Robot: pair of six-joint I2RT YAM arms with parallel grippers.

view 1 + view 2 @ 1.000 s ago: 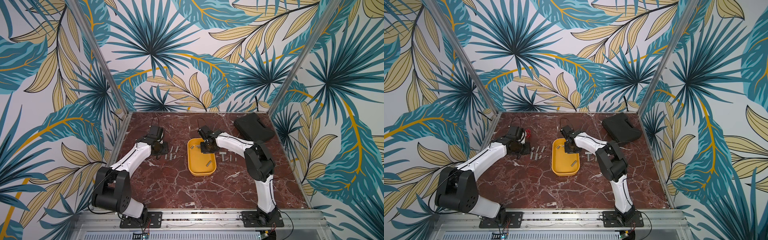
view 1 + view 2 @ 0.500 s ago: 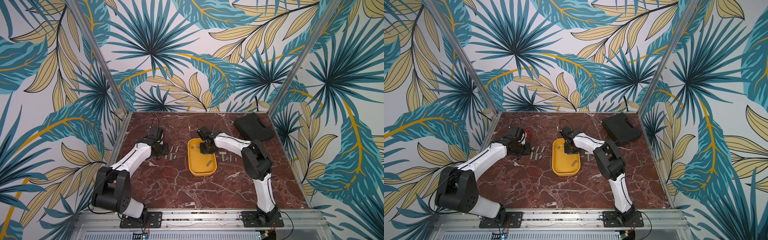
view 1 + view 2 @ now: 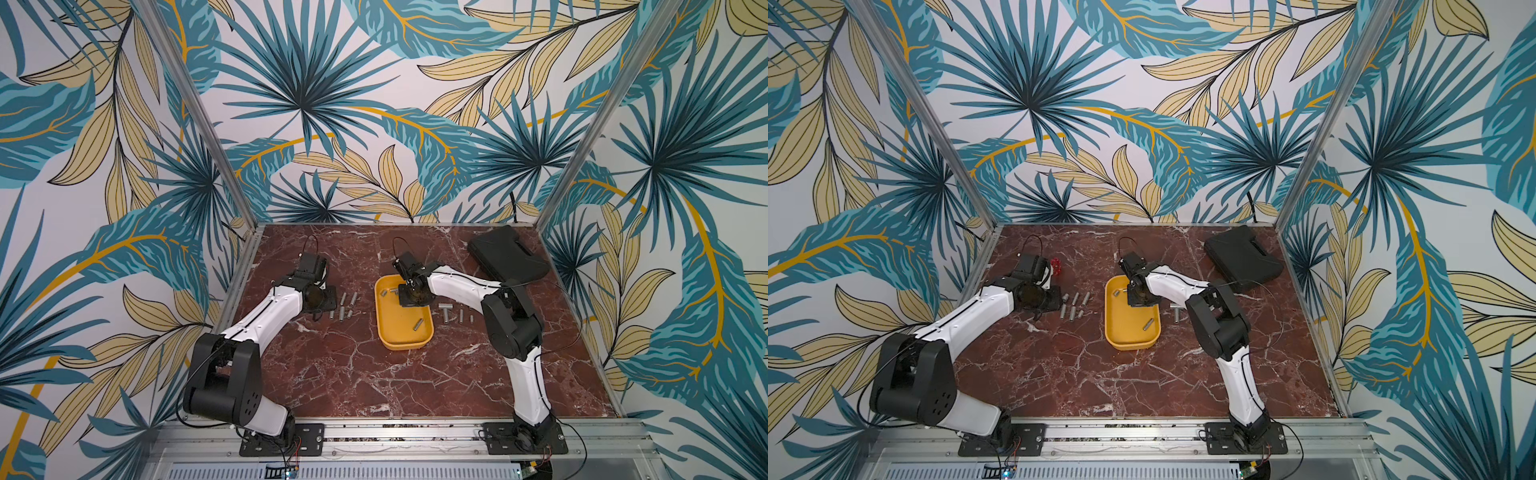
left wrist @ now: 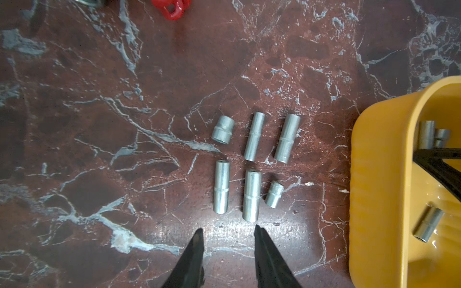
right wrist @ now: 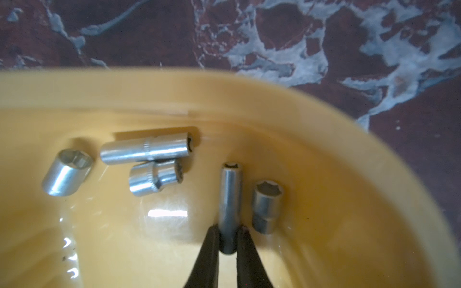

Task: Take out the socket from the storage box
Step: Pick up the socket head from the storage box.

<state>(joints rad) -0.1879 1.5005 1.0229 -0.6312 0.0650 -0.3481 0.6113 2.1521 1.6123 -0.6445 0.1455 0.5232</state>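
Observation:
The storage box (image 3: 405,344) is a shallow yellow tray in the middle of the marble table, seen in both top views. My right gripper (image 5: 230,230) reaches down into its far end and is shut on a long thin silver socket (image 5: 230,199), gripped near one end and lying on the tray floor. Several other sockets (image 5: 147,148) lie loose near it, one short socket (image 5: 267,207) right beside the held one. My left gripper (image 4: 227,232) stands open and empty well above the table, left of the tray (image 4: 379,174).
Several sockets (image 4: 252,194) lie in two rows on the table in front of my left gripper. More sockets (image 3: 446,311) lie to the right of the tray. A flat black case (image 3: 507,253) sits at the back right, a small red piece (image 3: 1055,266) at the back left.
My right gripper's jaws have closed onto the long thin socket in the tray. The left arm has not moved.

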